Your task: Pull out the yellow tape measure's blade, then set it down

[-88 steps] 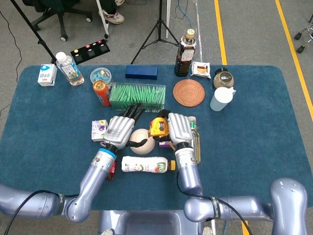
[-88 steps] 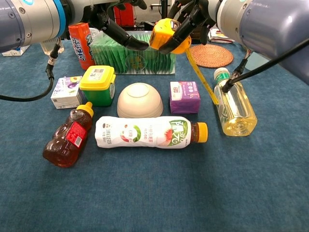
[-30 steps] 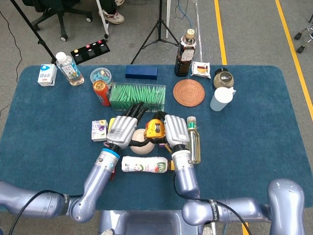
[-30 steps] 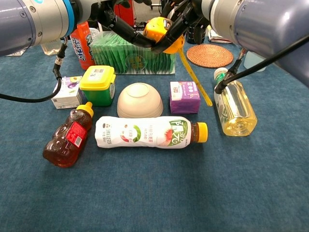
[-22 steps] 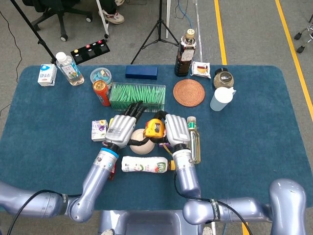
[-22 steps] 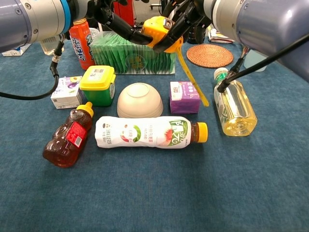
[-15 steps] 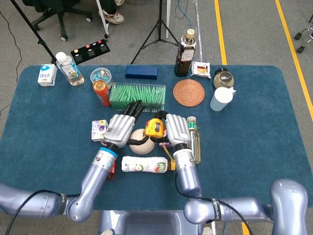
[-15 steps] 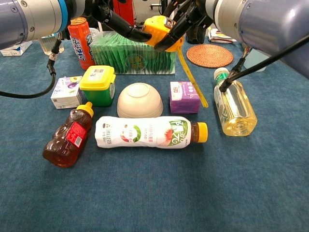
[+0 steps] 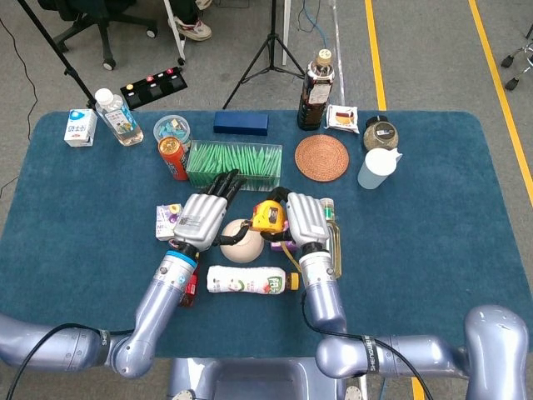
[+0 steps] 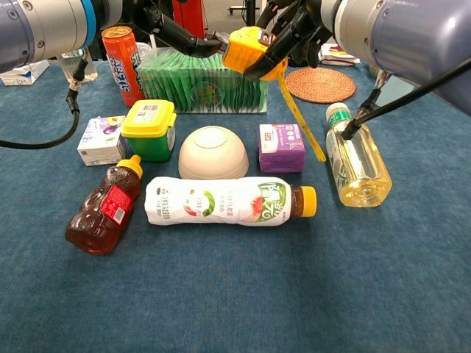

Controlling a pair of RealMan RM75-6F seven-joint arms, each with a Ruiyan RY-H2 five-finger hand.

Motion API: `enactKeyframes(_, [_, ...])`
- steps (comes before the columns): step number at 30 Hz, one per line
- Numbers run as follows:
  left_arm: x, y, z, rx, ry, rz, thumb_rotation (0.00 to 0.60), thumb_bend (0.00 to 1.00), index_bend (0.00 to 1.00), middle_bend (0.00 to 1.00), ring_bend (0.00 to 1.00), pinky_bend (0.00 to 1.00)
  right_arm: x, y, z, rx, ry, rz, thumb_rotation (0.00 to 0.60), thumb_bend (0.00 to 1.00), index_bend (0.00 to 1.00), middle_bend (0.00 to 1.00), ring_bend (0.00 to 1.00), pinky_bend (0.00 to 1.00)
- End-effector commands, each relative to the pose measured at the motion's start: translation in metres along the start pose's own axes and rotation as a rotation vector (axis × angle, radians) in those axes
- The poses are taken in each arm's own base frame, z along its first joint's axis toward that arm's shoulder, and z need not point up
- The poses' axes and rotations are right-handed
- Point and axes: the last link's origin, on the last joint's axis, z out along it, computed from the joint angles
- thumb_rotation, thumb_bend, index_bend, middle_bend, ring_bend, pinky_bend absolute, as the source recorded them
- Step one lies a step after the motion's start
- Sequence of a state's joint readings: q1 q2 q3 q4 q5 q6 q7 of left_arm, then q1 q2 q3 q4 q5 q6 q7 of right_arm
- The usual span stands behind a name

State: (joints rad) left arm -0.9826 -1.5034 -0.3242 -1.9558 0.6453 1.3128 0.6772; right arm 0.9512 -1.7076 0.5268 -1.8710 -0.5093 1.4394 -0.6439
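My right hand (image 9: 306,218) grips the yellow tape measure (image 9: 268,215) in the air above the white bowl. In the chest view the tape measure (image 10: 250,50) is high up, with my right hand (image 10: 294,26) wrapped round its right side. Its yellow strap hangs down and slants to the right. The strap's end hangs in the air above the cloth. My left hand (image 9: 204,218) holds the end of the tape's blade. Its dark fingertips (image 10: 193,43) reach toward the case's left edge.
An upturned white bowl (image 10: 213,152), a lying drink bottle (image 10: 228,201), a honey bear bottle (image 10: 103,209) and a yellow-lidded jar (image 10: 149,129) crowd the cloth below the hands. A green packet box (image 10: 202,81), a red can (image 10: 124,55) and a woven coaster (image 10: 319,84) stand behind.
The right hand and tape measure drifted left, then back a little to the right. The left fingertips, earlier against the case, have drawn slightly left. The blade is just starting to come out.
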Motion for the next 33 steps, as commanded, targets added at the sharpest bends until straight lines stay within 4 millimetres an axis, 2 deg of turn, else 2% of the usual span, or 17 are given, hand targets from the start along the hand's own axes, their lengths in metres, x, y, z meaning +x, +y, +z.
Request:
enactKeyframes(1, [0.0001,-0.0004,0.0002,0.000,0.002,-0.001,0.466,0.34,0.06,0.03,0.00,0.27,0.0002,0.0005,0.0003,0.000,-0.001,0.002,0.600,0.23,0.68,0.63,0.73,0.72])
enactKeyframes(4, [0.0001,-0.0007,0.0006,-0.002,0.009,-0.001,0.490,0.34,0.10,0.03,0.00,0.28,0.0009,0.0012,0.0007,-0.001,0.001,0.002,0.600,0.23,0.68,0.63,0.73,0.72])
enactKeyframes(7, [0.0000,-0.0008,0.0010,-0.002,0.014,-0.002,0.529,0.34,0.22,0.10,0.04,0.31,0.0018,0.0018,0.0010,-0.001,0.003,0.002,0.600,0.23,0.68,0.63,0.73,0.72])
enactKeyframes(8, [0.0005,-0.0009,0.0012,-0.002,0.018,-0.002,0.545,0.35,0.28,0.14,0.07,0.32,0.0021,0.0021,0.0011,-0.002,0.004,0.001,0.600,0.23,0.68,0.63,0.73,0.72])
enactKeyframes(12, [0.0015,-0.0016,0.0012,0.002,0.020,-0.004,0.559,0.35,0.42,0.24,0.14,0.34,0.0033,0.0039,0.0020,-0.007,0.007,0.003,0.600,0.23,0.68,0.63,0.73,0.72])
enactKeyframes(17, [0.0013,-0.0021,0.0014,0.004,0.015,-0.008,0.559,0.36,0.45,0.28,0.18,0.35,0.0039,0.0055,0.0027,-0.011,0.007,0.004,0.600,0.23,0.68,0.63,0.73,0.72])
enactKeyframes(33, [0.0003,-0.0022,0.0026,-0.026,0.017,-0.047,0.565,0.38,0.45,0.28,0.18,0.35,0.0054,0.0092,0.0041,-0.018,0.001,-0.002,0.600,0.23,0.68,0.63,0.74,0.73])
